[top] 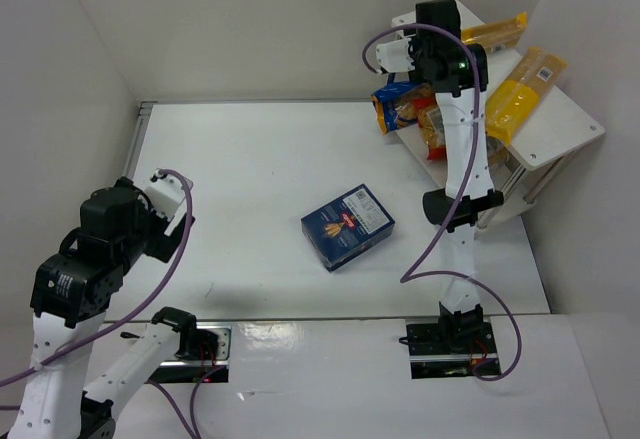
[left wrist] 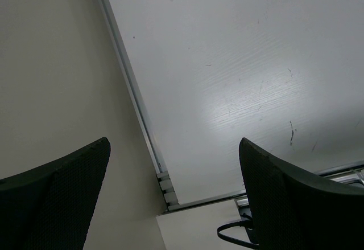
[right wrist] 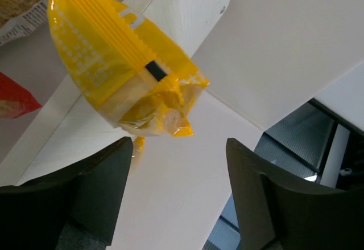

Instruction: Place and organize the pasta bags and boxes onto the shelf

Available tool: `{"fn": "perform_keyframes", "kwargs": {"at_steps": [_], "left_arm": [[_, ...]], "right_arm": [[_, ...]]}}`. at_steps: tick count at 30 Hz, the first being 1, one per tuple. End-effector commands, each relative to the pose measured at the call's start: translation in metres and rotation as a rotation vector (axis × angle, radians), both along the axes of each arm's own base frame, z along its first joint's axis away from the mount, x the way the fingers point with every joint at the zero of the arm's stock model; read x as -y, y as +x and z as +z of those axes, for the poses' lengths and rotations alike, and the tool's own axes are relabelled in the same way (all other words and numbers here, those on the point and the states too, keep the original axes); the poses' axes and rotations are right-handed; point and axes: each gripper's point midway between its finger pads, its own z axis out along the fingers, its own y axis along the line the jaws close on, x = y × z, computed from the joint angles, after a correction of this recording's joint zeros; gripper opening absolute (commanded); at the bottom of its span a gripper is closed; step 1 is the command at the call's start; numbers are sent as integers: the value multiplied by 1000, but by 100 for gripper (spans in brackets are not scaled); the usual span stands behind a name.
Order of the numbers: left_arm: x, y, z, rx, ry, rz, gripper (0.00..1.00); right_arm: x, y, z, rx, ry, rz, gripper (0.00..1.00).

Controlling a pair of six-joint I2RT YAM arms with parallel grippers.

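Currently R gripper (right wrist: 177, 164) wide open, empty, near yellow bag (right wrist: 125, 73); L gripper (left wrist: 173, 153) wide open, empty.

Wide passage is left on the white flat surface (top: 240, 179) around the dark blue rectangular cardboard box (top: 347, 225). The white two-tier shelf (top: 568, 125) is crowded by yellow, blue and red plastic bags (top: 515, 104).
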Motion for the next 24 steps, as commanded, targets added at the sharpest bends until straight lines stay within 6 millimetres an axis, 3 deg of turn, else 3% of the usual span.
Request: {"fn": "perform_keyframes", "kwargs": {"at_steps": [1, 3, 6, 9, 13, 14, 16, 17, 19, 20, 21, 22, 23, 24], "left_arm": [[2, 1, 1, 2, -16, -1, 99], [2, 1, 1, 2, -16, -1, 99], [2, 1, 1, 2, -16, -1, 99], [4, 3, -1, -8, -19, -8, 99], [6, 6, -1, -11, -24, -16, 99], [7, 8, -3, -20, -22, -16, 99], [9, 9, -1, -21, -27, -23, 99], [9, 9, -1, -21, -27, -23, 99], [9, 11, 1, -21, -27, -23, 99], [11, 14, 2, -25, -32, -30, 99], [12, 16, 0, -40, -28, -30, 99], [13, 18, 2, -39, -29, -30, 99], [14, 21, 2, -48, -34, -25, 99], [15, 23, 0, -58, -39, -19, 99]], "right_arm": [[2, -4, 28, 110, 52, -1, 76], [3, -7, 32, 121, 62, -4, 85], [1, -16, 46, 151, 93, 21, 90], [-19, -27, 57, 185, 174, 79, 97], [-66, -64, 91, 254, 341, 232, 100], [-90, -73, 93, 253, 415, 289, 100], [-114, -91, 102, 258, 505, 357, 100], [-139, -109, 108, 246, 562, 436, 100], [-168, -124, 97, 168, 680, 475, 100], [-187, -148, 102, 126, 748, 558, 100], [-198, -159, 93, 61, 833, 563, 100], [-211, -159, 63, -61, 851, 553, 100], [-217, -177, 61, -117, 900, 584, 100], [-235, -184, 25, -281, 945, 576, 100]]}}
